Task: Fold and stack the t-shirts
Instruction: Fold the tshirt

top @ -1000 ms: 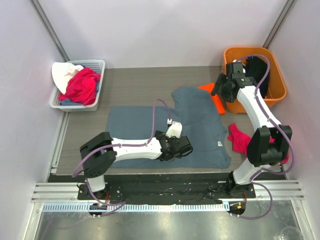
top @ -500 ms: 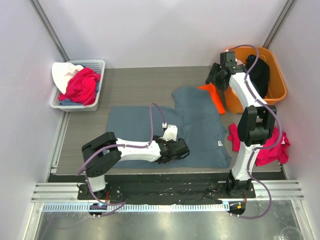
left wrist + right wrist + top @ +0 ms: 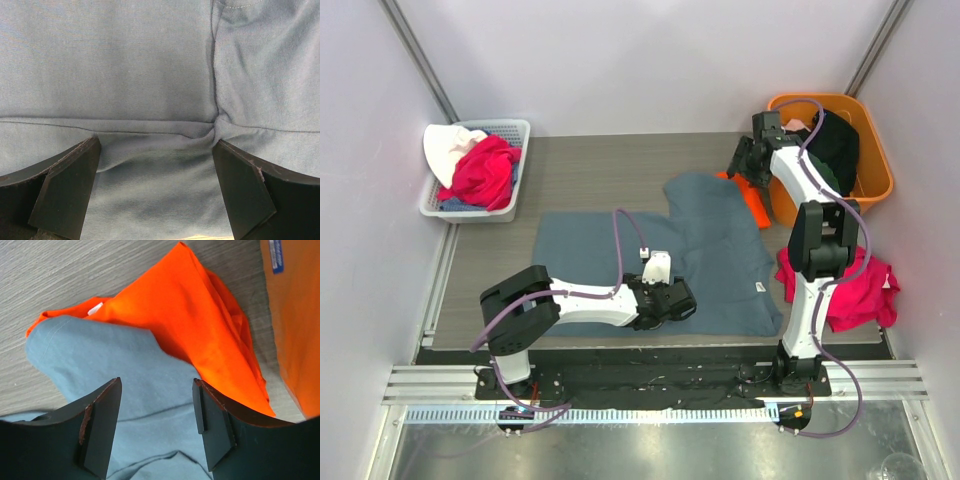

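Observation:
The slate blue-grey t-shirt [image 3: 720, 240] lies spread on the table's middle. The orange t-shirt [image 3: 752, 205] lies partly under its far right sleeve, beside the tub. My left gripper [image 3: 672, 300] is low over the blue-grey shirt's near hem, open, with its fingers either side of a fold in the cloth [image 3: 155, 132]. My right gripper [image 3: 742, 170] is open and empty, hovering above the blue-grey sleeve [image 3: 115, 370] where it overlaps the orange shirt [image 3: 200, 325].
An orange plastic tub [image 3: 875, 170] with dark cloth stands at the back right. A white basket [image 3: 515, 130] with red and white clothes stands at the back left. A magenta garment [image 3: 860, 290] lies at the right edge, by the right arm.
My right arm has swung left from the tub's edge and down toward the orange shirt and blue-grey sleeve. My left gripper has moved slightly lower over the hem.

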Tool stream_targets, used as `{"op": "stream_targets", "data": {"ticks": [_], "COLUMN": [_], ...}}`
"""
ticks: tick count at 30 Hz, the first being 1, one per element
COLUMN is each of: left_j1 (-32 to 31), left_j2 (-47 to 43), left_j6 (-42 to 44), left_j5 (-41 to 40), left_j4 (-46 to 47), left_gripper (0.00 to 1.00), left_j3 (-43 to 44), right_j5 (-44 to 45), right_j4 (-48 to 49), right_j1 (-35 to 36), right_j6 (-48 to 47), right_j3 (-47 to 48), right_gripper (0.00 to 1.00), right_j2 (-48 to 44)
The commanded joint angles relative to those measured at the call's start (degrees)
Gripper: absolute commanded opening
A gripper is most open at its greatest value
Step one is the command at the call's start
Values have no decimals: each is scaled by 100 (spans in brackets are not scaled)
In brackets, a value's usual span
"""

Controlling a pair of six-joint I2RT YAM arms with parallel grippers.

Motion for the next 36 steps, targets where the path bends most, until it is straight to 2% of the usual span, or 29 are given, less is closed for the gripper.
{"op": "stream_targets", "data": {"ticks": [1, 17, 25, 26, 28, 29, 31, 36], "left_j1": [-1, -1, -1, -1, -1, -1, -1, -1], "left_j2": [148, 34, -10, -2, 7, 7, -2, 34], "left_j6": [-167, -176, -203, -211, -203, -211, -211, -220], "left_j5": [144, 161, 135, 126, 126, 118, 118, 118], "left_j4": [-40, -58, -32, -32, -41, -32, -49, -84], "left_gripper": [100, 100, 100, 100, 100, 100, 100, 100], "left_j3": [-216, -277, -321, -330, -330, -321, -330, -304], "right_j5": [112, 341, 367, 385, 358, 332, 297, 218], "right_j4": [189, 101, 57, 57, 74, 83, 162, 574], "right_j1": [-14, -14, -14, -14, -14, -14, -14, -14], "right_j6": [-78, 18, -43, -52, -78, -96, -105, 53], "right_j3": [390, 2041, 2280, 2271, 2271, 2271, 2280, 2289], "right_gripper": [66, 66, 65, 58, 32, 11, 2, 1], "right_j2": [219, 1756, 2259, 2294, 2373, 2390, 2452, 2514]}}
